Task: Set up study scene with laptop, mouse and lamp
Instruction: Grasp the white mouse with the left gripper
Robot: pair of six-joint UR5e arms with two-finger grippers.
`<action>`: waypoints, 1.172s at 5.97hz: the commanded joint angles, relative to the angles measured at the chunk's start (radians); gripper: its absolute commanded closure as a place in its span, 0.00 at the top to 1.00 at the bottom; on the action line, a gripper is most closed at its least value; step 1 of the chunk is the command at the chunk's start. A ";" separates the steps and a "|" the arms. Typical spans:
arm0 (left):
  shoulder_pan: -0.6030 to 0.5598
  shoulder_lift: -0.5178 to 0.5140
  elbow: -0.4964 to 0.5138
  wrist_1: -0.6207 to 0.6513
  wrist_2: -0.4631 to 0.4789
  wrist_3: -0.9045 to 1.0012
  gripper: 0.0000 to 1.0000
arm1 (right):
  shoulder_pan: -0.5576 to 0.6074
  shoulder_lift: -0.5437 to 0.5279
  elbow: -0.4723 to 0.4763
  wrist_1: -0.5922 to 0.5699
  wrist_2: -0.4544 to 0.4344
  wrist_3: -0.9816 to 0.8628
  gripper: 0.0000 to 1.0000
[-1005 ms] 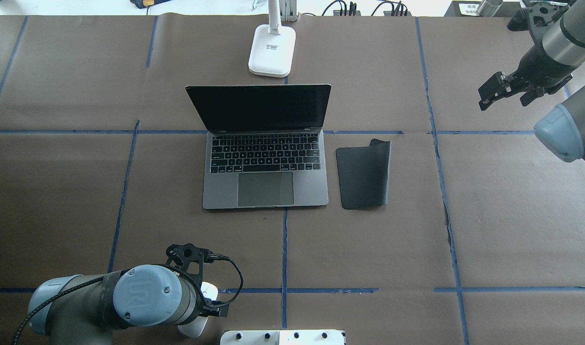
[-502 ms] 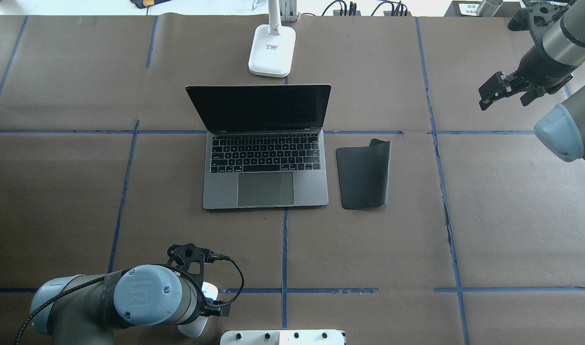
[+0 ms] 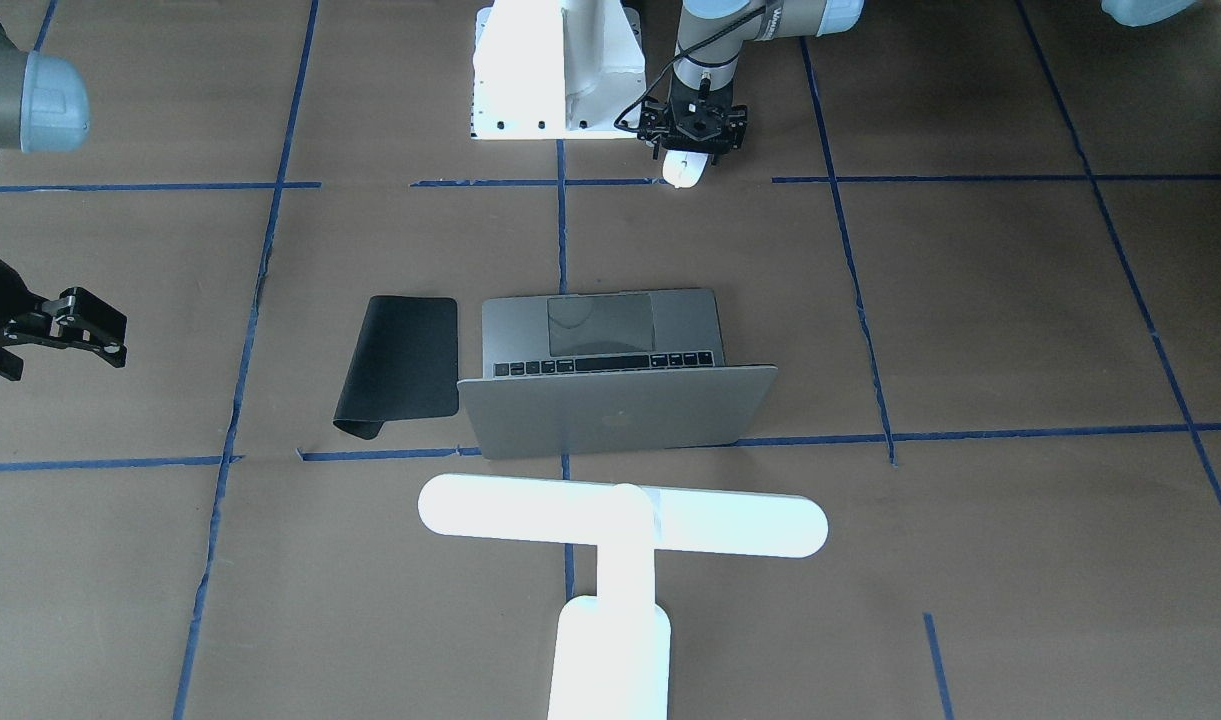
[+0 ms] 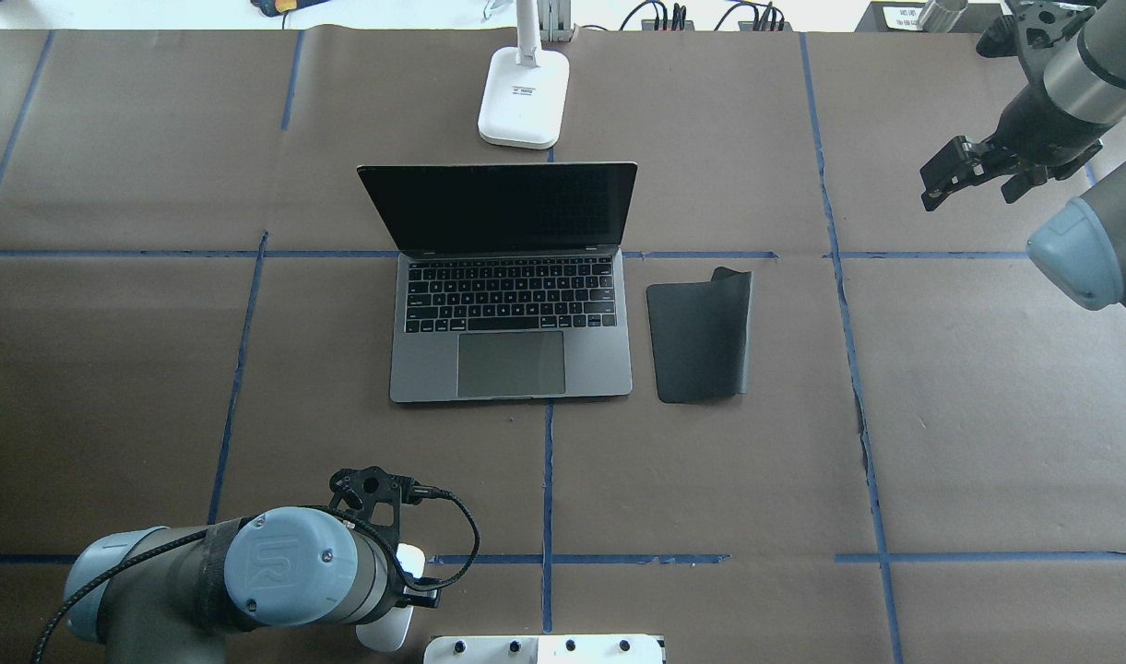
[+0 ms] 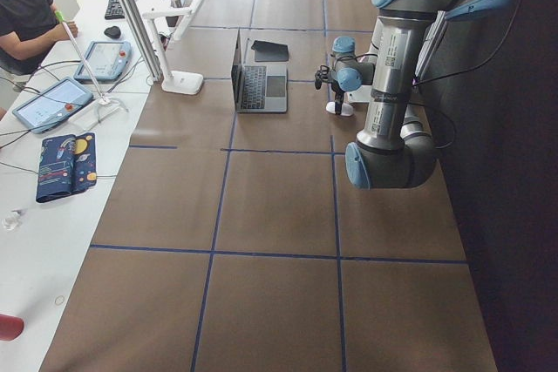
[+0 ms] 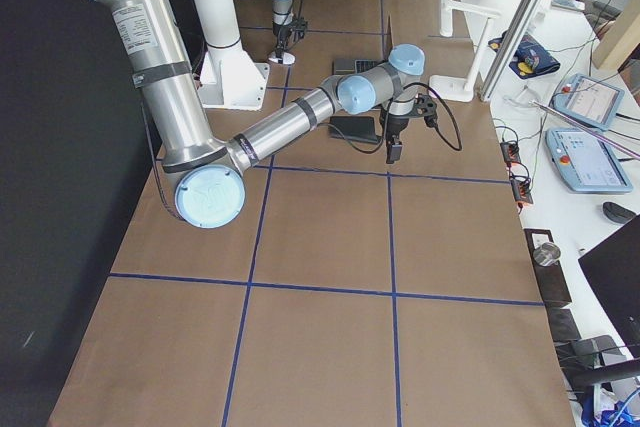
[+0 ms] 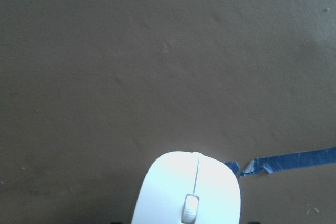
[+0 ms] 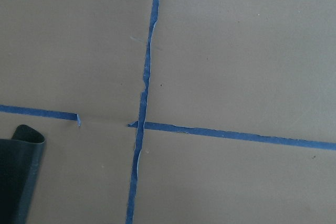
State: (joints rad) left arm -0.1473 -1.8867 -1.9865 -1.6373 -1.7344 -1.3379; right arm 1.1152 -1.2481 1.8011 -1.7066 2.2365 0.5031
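Currently | left gripper (image 3: 687, 150) closing on the mouse (image 7: 188, 192), nearest the robot, beside the white pedestal (image 3: 555, 80) | laptop (image 4: 512, 327) open mid-table, black mat (image 4: 699, 337) just beside it on the robot's right | lamp (image 3: 620, 525) standing behind the lid | right gripper (image 4: 973, 189) fingers spread apart, raised at far right

Bright, even diffuse light; shadows on the desk (image 4: 111, 369) faint. Front-facing view: lamp (image 3: 620, 522) blown out to flat white. Left wrist view soft and grainy, mouse (image 7: 186, 187) overexposed. Overhead view sharp.
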 commanded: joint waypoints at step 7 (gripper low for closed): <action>-0.233 -0.361 0.143 0.185 -0.008 0.069 0.05 | 0.105 -0.234 0.165 -0.011 0.030 -0.183 1.00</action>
State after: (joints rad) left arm -0.3598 -2.1218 -1.9676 -1.4428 -1.7432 -1.2662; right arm 1.1804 -1.4064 1.9375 -1.7230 2.2501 0.4020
